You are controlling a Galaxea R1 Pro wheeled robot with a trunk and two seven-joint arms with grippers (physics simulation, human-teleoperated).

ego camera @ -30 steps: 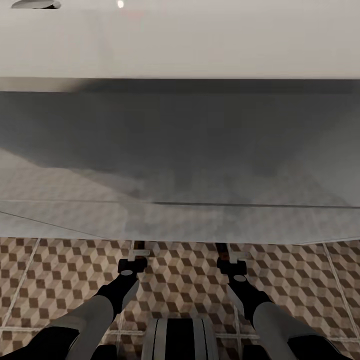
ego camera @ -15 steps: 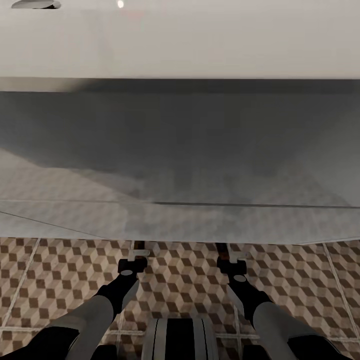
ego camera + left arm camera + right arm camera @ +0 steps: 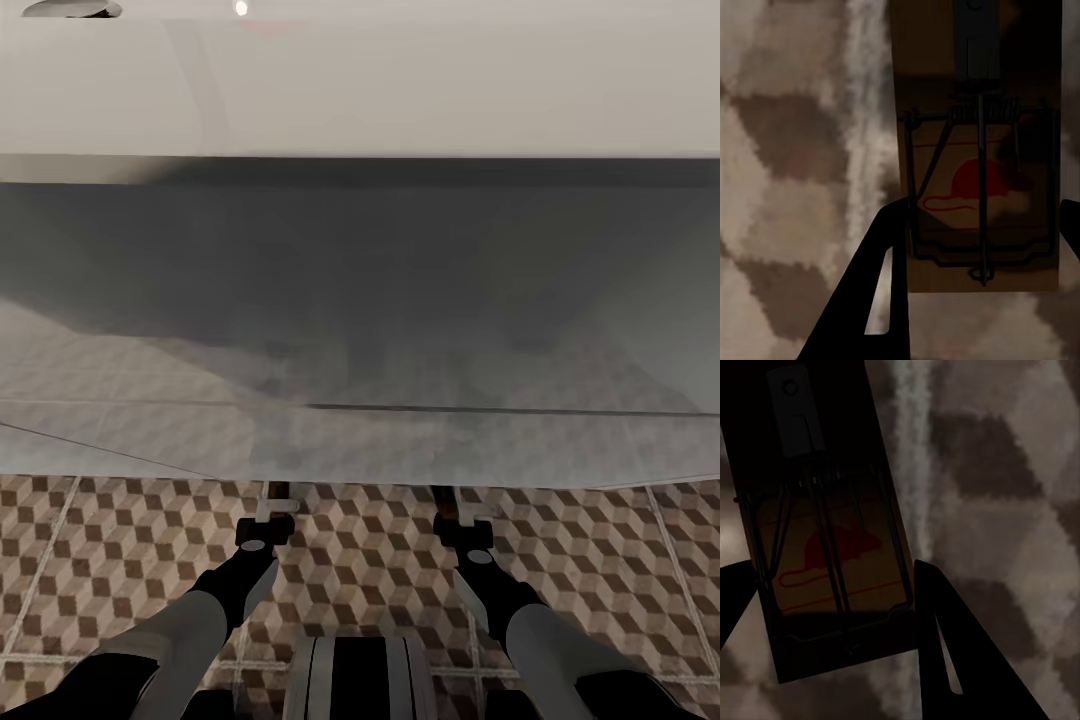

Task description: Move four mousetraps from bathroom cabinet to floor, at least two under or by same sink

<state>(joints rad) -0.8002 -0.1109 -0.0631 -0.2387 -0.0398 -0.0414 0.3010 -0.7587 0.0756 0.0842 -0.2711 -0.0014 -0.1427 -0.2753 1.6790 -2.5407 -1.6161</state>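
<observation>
Ahead of me the wide white sink (image 3: 360,90) stretches across the head view, with grey shadow under it. Both arms reach forward low over the cube-patterned bathroom floor (image 3: 380,560), and the left gripper (image 3: 276,497) and right gripper (image 3: 446,500) have their tips at the edge of that shadow. In the left wrist view a brown mousetrap (image 3: 975,97) with a red mouse mark sits between the fingers of the left gripper (image 3: 982,217), close over the floor tiles (image 3: 787,150). The right gripper (image 3: 832,574) clasps another mousetrap (image 3: 832,495) over the tiles (image 3: 1005,510) in the same way.
The sink's front overhangs both grippers, so headroom above them is low. My own base (image 3: 360,680) shows at the bottom edge between the arms. Patterned tiles with pale grout lines spread out to both sides.
</observation>
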